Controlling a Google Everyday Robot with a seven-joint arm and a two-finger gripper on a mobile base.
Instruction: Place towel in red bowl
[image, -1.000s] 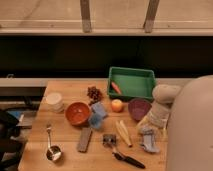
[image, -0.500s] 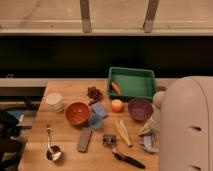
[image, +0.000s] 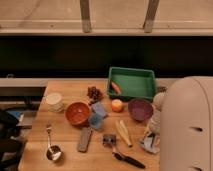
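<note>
The red bowl (image: 77, 113) stands on the wooden table (image: 65, 162), left of centre. A crumpled grey-blue towel (image: 148, 144) lies near the table's front right. My gripper (image: 152, 131) hangs just over the towel, at the end of my white arm (image: 187, 125), which fills the right side of the view. The towel is partly hidden by the gripper and the arm. I cannot tell whether the gripper touches it.
A blue object (image: 97, 115) sits right beside the red bowl. A purple bowl (image: 140, 109), an orange (image: 117, 105) and a green tray (image: 142, 85) holding a carrot (image: 116, 87) stand at the back right. Yellow sticks (image: 123, 132), a black-handled tool (image: 126, 158), a grey bar (image: 85, 139), a ladle (image: 51, 150) and a white cup (image: 54, 101) are spread about.
My white arm has swung left and now covers more of the right side. The gripper stays over the towel. The other objects on the table have not moved.
</note>
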